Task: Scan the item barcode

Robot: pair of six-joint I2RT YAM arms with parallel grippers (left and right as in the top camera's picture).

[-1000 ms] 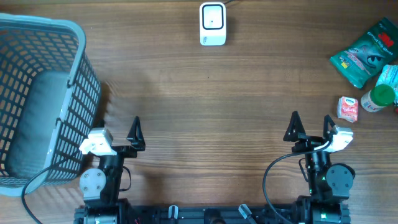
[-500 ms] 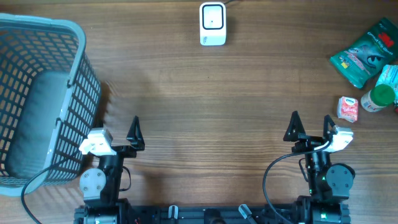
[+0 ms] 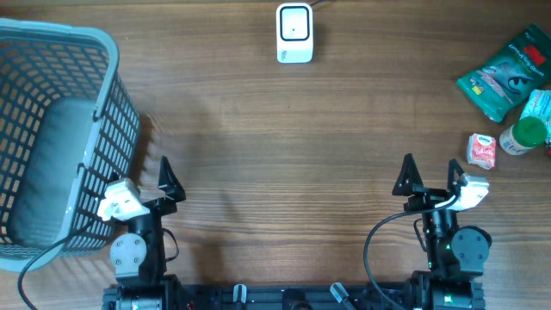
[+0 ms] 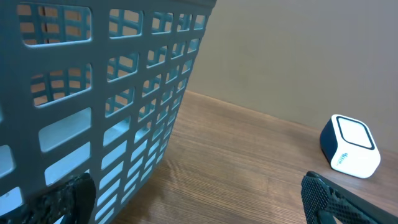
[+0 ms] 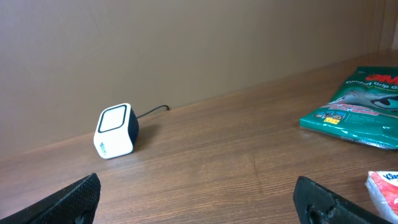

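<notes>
We take the white scanner [image 3: 294,33] as our mark on the wooden table [image 3: 284,129]. Well to the right of it lies the green packet [image 3: 504,73]. In the right wrist view we read "Comfort Grip G…" on it, under a red logo that looks like 3M. Farther right of the scanner, and nearer to us, a small red-and-white packet [image 3: 482,151] lies just beside a green-capped bottle [image 3: 525,136]; we cannot read the print on the bottle. Well to the left of the scanner stands the grey slotted basket [image 3: 108,103].

Our left gripper [image 3: 142,179] is to the near left of the scanner, close by the basket's wall. Its jaws are spread wide and hold nothing. Our right gripper [image 3: 430,168] is to the near right of the scanner, equally wide apart and empty, well short of the items.
</notes>
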